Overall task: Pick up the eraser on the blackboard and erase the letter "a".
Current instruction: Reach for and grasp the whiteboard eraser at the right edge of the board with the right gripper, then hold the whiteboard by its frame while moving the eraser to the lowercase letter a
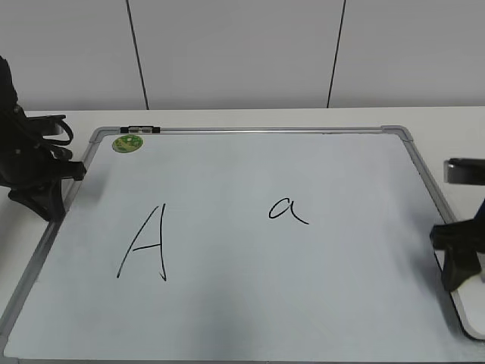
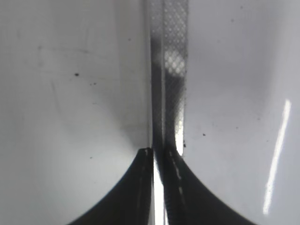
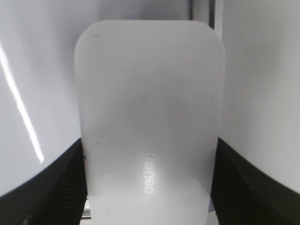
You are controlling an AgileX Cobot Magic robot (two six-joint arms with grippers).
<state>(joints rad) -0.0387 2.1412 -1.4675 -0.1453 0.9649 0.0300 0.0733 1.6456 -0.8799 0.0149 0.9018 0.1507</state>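
Filling the right wrist view, the eraser [image 3: 149, 122] sits white and rounded between the right gripper's [image 3: 149, 187] dark fingers [image 3: 56, 187], which stand wide on either side of it; whether the pads already press its flanks I cannot tell. It lies at the right edge of the blackboard [image 1: 250, 303], well apart from the letter "a" [image 1: 287, 209] near the middle. If the jaws close off-centre the smooth plastic could slip or tip, and a sweep carried too far left could smear the capital A [image 1: 144, 243], which should stay. The left gripper [image 2: 153, 154] rests over the board's left frame with its jaws nearly together, steadying the board. By count: one eraser, one blackboard, two written letters, one green magnet [image 1: 127, 142] at the top left corner, two grippers.
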